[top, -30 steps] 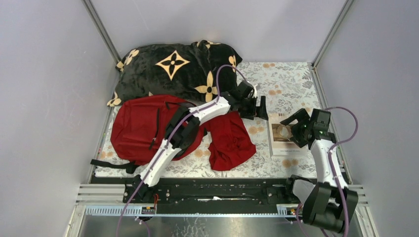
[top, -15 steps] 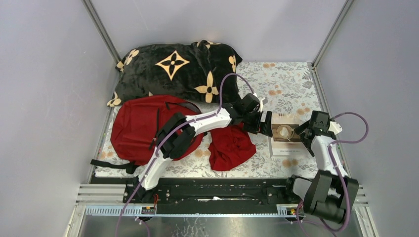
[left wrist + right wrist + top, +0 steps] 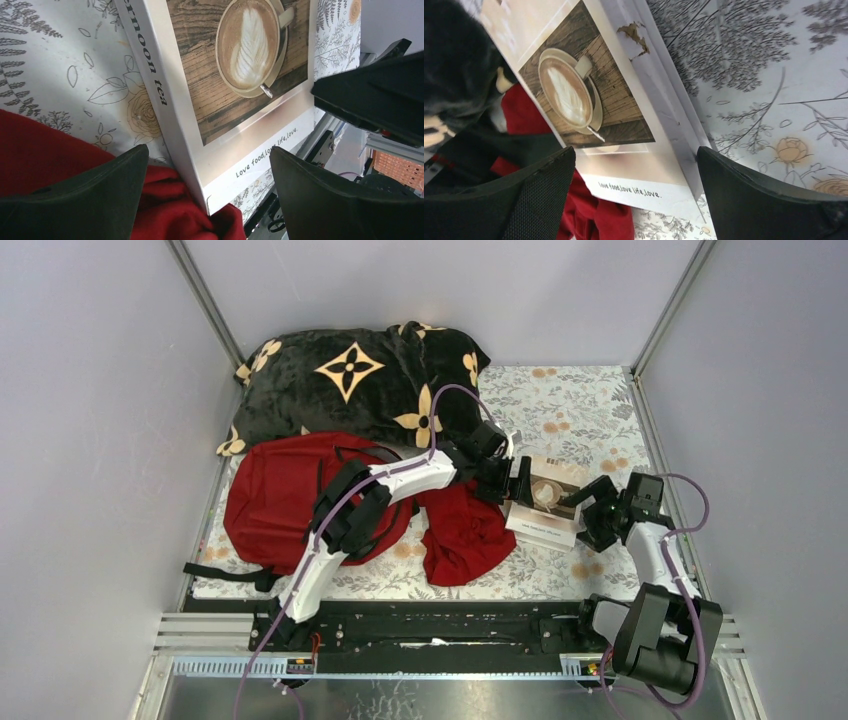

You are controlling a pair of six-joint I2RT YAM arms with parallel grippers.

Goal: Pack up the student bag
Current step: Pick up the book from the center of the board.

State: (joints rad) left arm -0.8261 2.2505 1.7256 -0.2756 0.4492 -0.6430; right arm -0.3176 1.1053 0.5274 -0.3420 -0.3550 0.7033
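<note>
Left arm [image 3: 360, 510] reaches from its near-left base diagonally across the right part of the student bag [image 3: 275, 502], forearm stretched right, wrist pointing at the left end of the book [image 3: 545, 508].

Left gripper [image 3: 518, 483]: jaws spread wide, nothing clamped. In the wrist view we see 1 corner of the book sitting in the gap between the 2 fingers; we can't tell if either finger touches it.

Right arm [image 3: 655, 560] rises from its near-right base, link going up the right side, wrist bent left toward the book's right end.

Right gripper [image 3: 590, 514]: jaws also spread wide, not clamping. Book corner lies between its 2 fingers; the page edge runs just beside 1 finger, contact unclear.

The book has a latte photo cover and "Love food, love life, love." along the bottom. It sits tilted between the 2 grippers, its left corner over the dark-red cloth [image 3: 465, 532].

The student bag lies flat at the left of the floral tablecloth [image 3: 590, 410], in front of the black flower-print blanket [image 3: 350, 380], with the dark-red cloth just beside it on the right. It's well apart from the book.
</note>
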